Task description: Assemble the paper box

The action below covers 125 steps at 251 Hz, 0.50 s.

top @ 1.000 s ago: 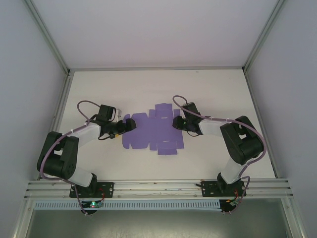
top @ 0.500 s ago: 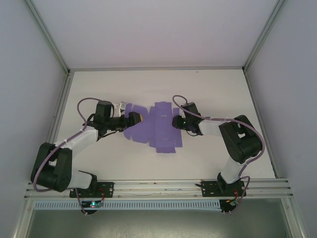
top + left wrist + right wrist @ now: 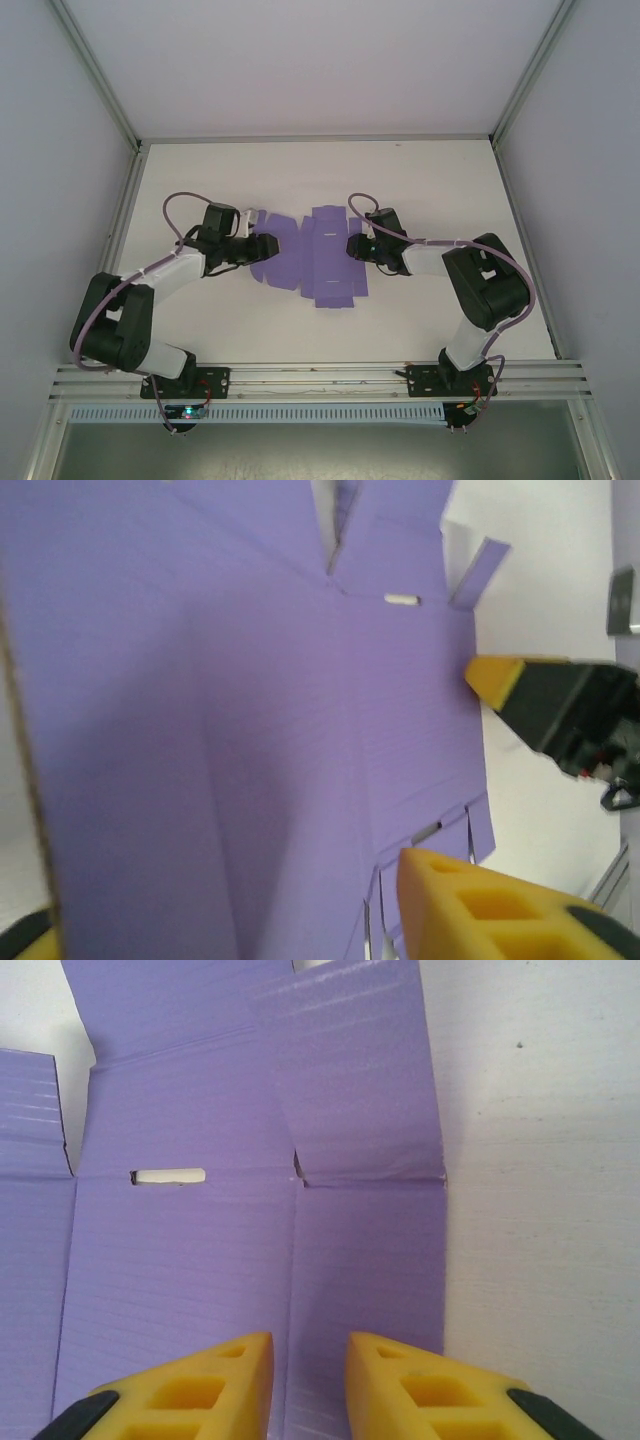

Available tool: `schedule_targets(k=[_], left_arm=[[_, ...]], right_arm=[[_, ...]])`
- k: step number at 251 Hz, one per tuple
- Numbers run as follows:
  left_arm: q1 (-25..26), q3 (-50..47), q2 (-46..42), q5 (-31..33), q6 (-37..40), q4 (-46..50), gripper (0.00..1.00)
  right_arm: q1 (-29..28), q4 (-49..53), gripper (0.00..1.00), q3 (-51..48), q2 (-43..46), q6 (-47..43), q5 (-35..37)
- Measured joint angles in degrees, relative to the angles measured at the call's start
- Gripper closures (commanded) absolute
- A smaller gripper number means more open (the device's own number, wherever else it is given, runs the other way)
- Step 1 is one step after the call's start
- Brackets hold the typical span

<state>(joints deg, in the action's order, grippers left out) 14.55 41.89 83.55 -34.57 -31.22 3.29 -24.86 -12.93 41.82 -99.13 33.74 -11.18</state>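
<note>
From above, the white table (image 3: 420, 190) stands in a booth with grey walls (image 3: 60, 200), and a metal rail (image 3: 320, 375) runs along its near edge. The paper box (image 3: 315, 262), a purple die-cut sheet not yet folded, lies in the middle of the table. The left arm (image 3: 170, 268) is bent at the elbow and reaches to the right. The left gripper (image 3: 252, 247) is at the left end of the sheet, which seems lifted there. The right arm (image 3: 490, 285) reaches to the left, and the right gripper (image 3: 357, 247) is at the right edge of the sheet.

In the left wrist view the sheet rises very close before the camera, beside one yellow finger (image 3: 480, 905). I cannot tell if the fingers clamp it.

In the right wrist view two yellow fingers (image 3: 200, 1385) stand a small gap apart and grasp nothing. The sheet lies flat there, with a white slot (image 3: 168, 1176) in a crease.
</note>
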Motion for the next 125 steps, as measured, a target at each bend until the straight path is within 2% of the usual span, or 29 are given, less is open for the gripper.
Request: schedule_targets(k=[10, 24, 40, 77, 106, 125], left_arm=[[0.0, 0.4, 0.6, 0.6, 0.3, 0.0, 0.83], [0.0, 1.1, 1.0, 1.3, 0.5, 0.2, 1.0], [0.1, 1.9, 0.9, 1.2, 0.8, 0.1, 1.0], [0.8, 2.3, -1.3, -0.1, 1.2, 0.2, 1.0], [0.7, 2.3, -6.7, -1.3, 1.0, -0.3, 1.0], [0.7, 2.4, -10.7, -2.7, 0.4, -1.5, 1.0]], right_arm=[[0.0, 0.0, 0.67, 0.0, 0.2, -0.3, -0.2], [0.0, 0.2, 0.65, 0.0, 0.5, -0.9, -0.3], [0.0, 1.3, 0.61, -0.3, 1.6, -1.4, -0.9], [1.8, 6.0, 0.42, -2.3, 8.0, -4.0, -2.6], [5.9, 8.7, 0.25, -4.1, 16.9, -5.7, -5.8], [9.0, 8.7, 0.21, -4.8, 22.6, -7.4, -9.7]])
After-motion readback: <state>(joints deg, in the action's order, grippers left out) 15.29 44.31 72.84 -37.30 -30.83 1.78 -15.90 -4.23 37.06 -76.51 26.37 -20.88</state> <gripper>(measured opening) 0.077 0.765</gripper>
